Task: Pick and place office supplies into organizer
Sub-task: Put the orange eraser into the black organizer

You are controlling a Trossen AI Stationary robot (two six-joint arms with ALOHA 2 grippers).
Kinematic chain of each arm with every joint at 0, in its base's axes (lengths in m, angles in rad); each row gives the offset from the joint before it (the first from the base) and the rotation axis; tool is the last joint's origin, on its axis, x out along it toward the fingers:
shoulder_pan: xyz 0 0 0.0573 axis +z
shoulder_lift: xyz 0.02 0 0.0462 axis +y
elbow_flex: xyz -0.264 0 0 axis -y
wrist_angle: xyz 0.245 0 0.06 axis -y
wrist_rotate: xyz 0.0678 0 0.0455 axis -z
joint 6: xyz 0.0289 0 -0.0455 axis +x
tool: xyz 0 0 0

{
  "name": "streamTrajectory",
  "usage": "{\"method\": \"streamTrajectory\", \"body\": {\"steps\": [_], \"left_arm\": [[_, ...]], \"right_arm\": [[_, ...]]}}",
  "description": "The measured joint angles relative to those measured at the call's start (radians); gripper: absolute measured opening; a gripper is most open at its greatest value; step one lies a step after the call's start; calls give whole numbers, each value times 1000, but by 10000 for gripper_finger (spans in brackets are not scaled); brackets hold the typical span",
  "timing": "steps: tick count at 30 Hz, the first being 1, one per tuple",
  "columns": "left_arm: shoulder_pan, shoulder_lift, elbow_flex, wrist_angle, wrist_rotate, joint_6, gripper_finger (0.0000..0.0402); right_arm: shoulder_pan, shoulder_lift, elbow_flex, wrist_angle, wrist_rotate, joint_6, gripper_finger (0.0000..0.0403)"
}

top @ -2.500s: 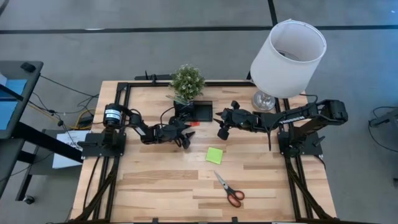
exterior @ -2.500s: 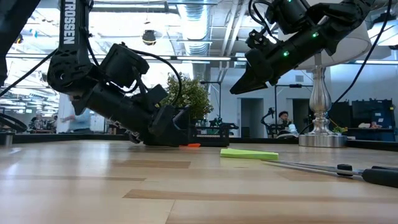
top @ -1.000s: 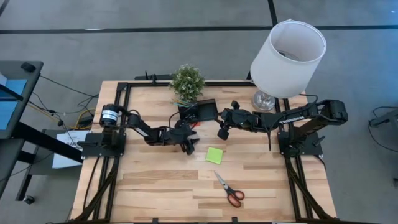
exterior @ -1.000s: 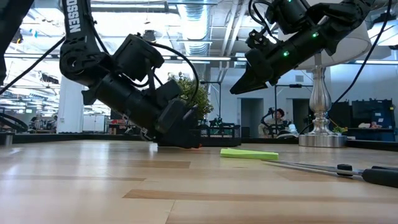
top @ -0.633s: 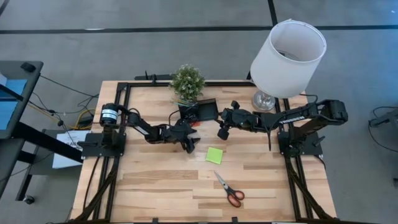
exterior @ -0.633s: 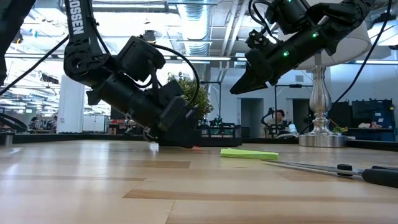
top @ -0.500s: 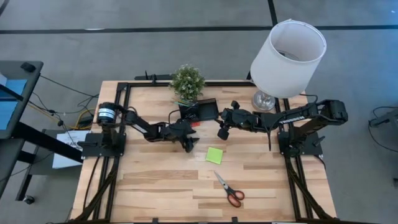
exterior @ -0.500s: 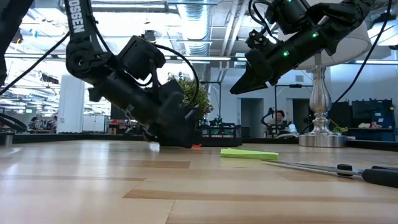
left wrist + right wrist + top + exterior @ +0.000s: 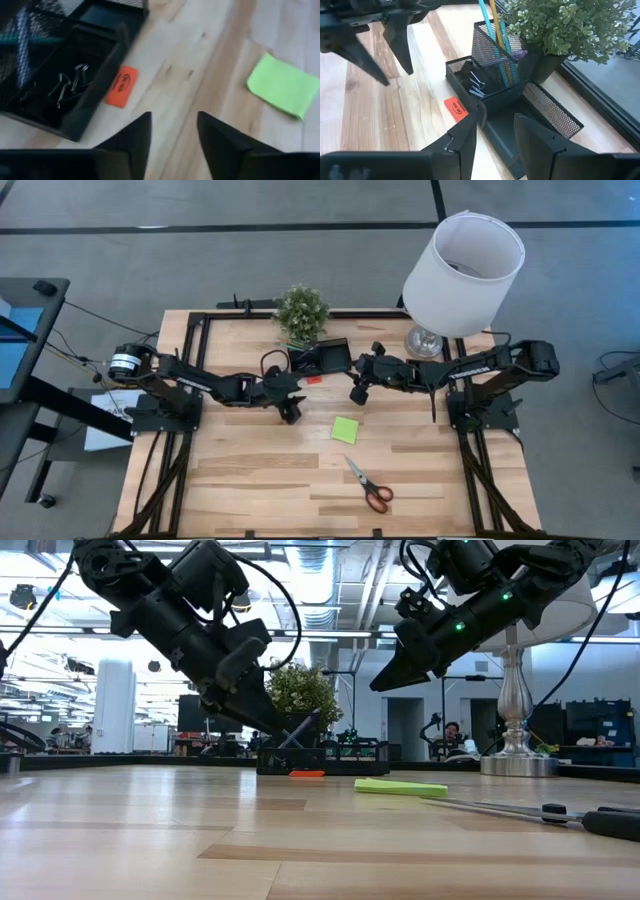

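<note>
Both wrist views show clips [image 9: 70,84] inside the organizer [image 9: 98,102]; both grippers' fingers stand spread, empty.

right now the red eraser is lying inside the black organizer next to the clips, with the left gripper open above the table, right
Not quite. The red eraser lies on the table just outside the black organizer, not inside it with the clips. The left wrist view shows this. The left gripper is indeed open above the table.

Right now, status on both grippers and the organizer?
Left gripper open, empty, raised beside organizer. Right gripper open, empty, hovering near it. Red piece, sticky notes, scissors still on table. Nothing blocking.
</note>
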Motion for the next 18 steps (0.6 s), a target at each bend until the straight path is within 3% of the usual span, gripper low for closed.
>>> {"method": "streamTrajectory", "body": {"steps": [5,9,18], "left_arm": [[-6,5,1,26,1,-71,64],[19,18,0,20,20,-10,10],[38,173,2,288,-50,-45,0]], "right_arm": [[0,0,0,0,0,0,127],[0,0,0,1,0,0,127],[0,0,0,0,0,0,127]]}}
